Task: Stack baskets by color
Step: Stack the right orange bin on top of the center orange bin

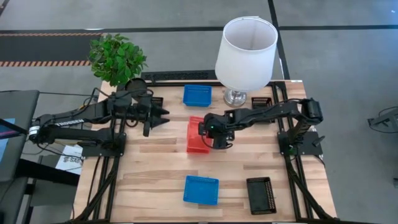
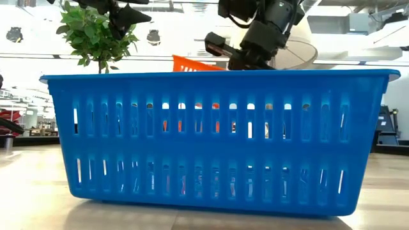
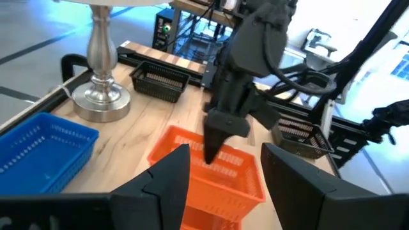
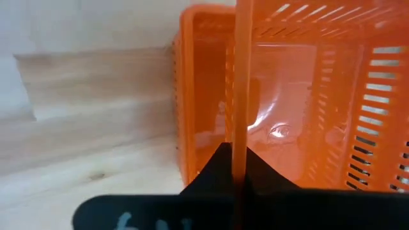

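While the right gripper (image 1: pixel 207 132) pinched the wall of a red-orange basket (image 1: pixel 198 135) near the table's (image 1: pixel 155 174) centre, that basket hung tilted over another red-orange basket (image 4: pixel 198 96) resting on the wood beneath it. Its fingers (image 4: pixel 223 167) were clamped tight on the thin rim. One blue basket (image 1: pixel 197 94) sat near the far edge beside the lamp (image 1: pixel 245 56), another blue basket (image 1: pixel 201 190) near the front edge, with a black basket (image 1: pixel 261 195) toward the front right corner. Two more black baskets (image 3: pixel 160 80) lay by the far edge. Left of centre, the left gripper (image 1: pixel 163 116) hovered with jaws parted, holding nothing. A potted plant (image 1: pixel 117 59) stood at the far left corner.
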### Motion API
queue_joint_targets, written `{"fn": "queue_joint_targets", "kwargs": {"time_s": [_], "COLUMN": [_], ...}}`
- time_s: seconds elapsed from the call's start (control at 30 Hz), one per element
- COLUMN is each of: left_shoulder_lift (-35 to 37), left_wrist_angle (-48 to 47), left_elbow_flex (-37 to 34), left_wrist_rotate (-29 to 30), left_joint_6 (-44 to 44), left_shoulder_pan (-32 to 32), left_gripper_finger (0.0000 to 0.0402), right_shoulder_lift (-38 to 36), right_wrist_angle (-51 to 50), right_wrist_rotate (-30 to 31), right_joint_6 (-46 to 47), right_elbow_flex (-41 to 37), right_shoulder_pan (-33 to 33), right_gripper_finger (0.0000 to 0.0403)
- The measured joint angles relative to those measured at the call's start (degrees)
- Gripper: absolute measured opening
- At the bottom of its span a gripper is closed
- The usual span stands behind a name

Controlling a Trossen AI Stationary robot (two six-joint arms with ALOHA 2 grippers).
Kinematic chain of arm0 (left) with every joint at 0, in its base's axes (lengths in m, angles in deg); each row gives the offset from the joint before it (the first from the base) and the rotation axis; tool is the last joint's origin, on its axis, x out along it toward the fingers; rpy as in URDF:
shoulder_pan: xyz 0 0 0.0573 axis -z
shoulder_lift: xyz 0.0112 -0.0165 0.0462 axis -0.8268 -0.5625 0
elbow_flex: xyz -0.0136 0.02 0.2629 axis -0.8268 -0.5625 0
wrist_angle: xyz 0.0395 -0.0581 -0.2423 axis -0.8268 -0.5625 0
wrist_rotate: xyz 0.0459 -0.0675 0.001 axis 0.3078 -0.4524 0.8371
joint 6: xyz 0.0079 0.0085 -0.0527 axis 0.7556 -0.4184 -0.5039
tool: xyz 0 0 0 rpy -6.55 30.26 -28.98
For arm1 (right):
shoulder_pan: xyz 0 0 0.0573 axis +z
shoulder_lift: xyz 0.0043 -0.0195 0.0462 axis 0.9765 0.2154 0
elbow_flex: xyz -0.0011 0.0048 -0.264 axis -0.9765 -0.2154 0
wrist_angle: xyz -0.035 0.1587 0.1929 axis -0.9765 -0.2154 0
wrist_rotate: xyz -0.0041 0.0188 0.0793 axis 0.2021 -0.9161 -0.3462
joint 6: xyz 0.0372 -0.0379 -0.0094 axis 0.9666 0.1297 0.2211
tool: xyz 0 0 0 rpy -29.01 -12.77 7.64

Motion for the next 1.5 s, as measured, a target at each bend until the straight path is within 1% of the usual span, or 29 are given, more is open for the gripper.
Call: {"fn": "queue_joint_targets", "kwargs": {"time_s": [0.17,0.5,1.07,1.2,1.5], "left_shoulder_lift": [0.0,0.0,0.0,0.0,0.0], "left_wrist_angle": [0.0,0.0,0.0,0.0,0.0], "left_elbow_flex": [0.0,0.0,0.0,0.0,0.0], "left_wrist_rotate": [0.4,0.4,0.4,0.4,0.4], "left_joint_6": [1.4,1.4,1.3,1.2,1.2], "left_shoulder_pan": [0.0,0.0,0.0,0.0,0.0], "left_gripper_finger": [0.0179,0.0179,0.0179,0.0179,0.0179], "right_shoulder_lift": [0.0,0.0,0.0,0.0,0.0], "right_wrist_angle": [-1.9,-1.5,-0.7,-0.3,3.4], "right_wrist_rotate": [-0.3,-0.3,-0.5,-2.2,-3.1], "right_joint_6": [1.1,1.1,1.0,0.9,0.9], "right_elbow_flex": [0.0,0.0,0.0,0.0,0.0], "right_shoulder_pan": [0.1,0.4,0.2,0.2,0.4], "right_gripper_finger": [0.0027,0.0030,0.0117,0.0135,0.0159]}}
